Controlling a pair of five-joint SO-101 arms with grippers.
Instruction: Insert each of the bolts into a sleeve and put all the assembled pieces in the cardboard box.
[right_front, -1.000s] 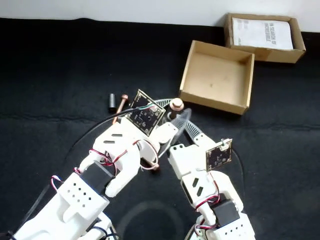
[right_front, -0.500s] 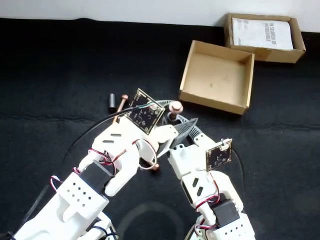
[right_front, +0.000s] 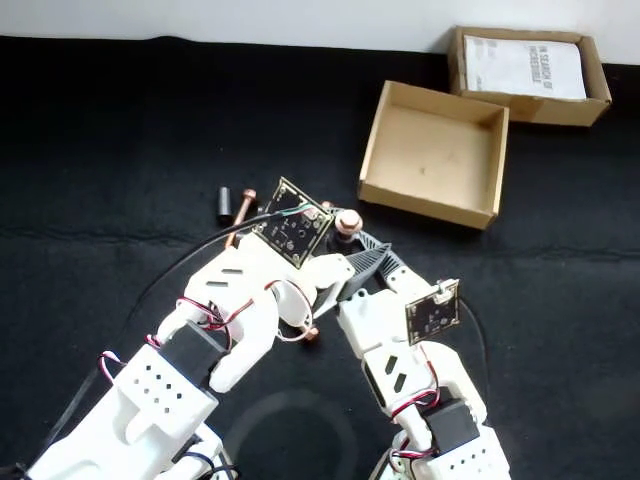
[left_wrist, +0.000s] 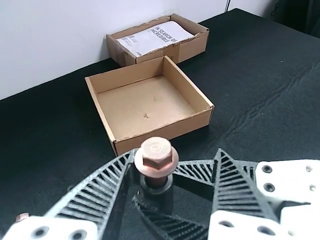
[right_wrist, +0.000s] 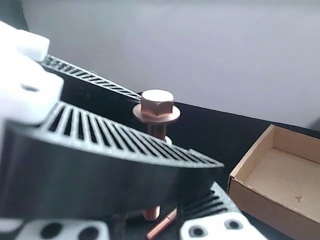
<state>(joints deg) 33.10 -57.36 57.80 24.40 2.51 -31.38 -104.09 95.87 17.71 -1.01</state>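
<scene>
Bolt (right_front: 347, 221), copper with a flanged hexagonal head, stands upright where the left gripper (right_front: 333, 240) and right gripper (right_front: 372, 258) meet in the high view. It is near the open cardboard box (right_front: 425, 203) but outside it. Counted on the black table (right_front: 120, 130):
- two boxes, the second box (right_front: 525, 107) holding a printed sheet
- one loose sleeve (right_front: 224, 203), short and black
- one loose bolt (right_front: 243, 210) just beside that sleeve
- one further copper tip (right_front: 311, 335) showing under the left arm

Left wrist view: the bolt (left_wrist: 156, 154) sits head-up in the held sleeve (left_wrist: 156, 189), a dark cylinder. The left gripper's ribbed jaws are part open around that sleeve. Both boxes lie beyond.

Right wrist view: the bolt (right_wrist: 157, 106) rises behind a finger of the left gripper, its head clear above. One threaded shank (right_wrist: 162, 227) lies on the table below. Whether the right gripper's jaws are apart or together cannot be told.
</scene>
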